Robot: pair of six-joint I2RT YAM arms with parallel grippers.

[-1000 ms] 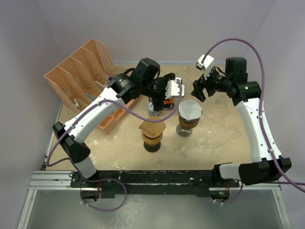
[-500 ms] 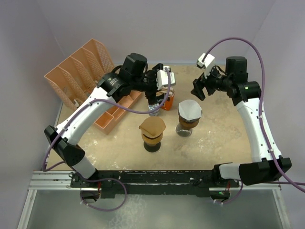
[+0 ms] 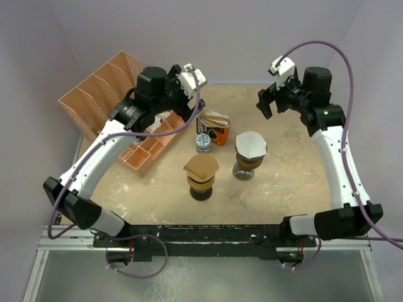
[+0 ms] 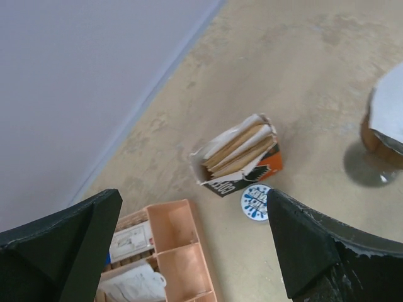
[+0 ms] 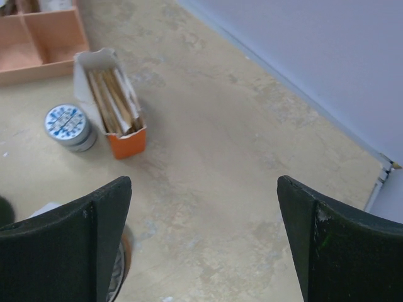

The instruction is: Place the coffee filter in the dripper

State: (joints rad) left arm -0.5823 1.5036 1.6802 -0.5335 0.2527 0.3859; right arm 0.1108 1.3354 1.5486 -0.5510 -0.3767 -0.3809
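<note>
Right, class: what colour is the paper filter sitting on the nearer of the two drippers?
The filter is brown; the top external view shows it best.

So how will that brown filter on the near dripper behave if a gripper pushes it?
Likely floppy and light: the brown filter looks like thin paper. It perches atop the dripper, so a nudge could shift it.

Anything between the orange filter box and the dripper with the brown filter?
A small round tin with a blue-and-white lid, close by the filter box; nothing else from there to the dripper. The top view shows it.
</note>
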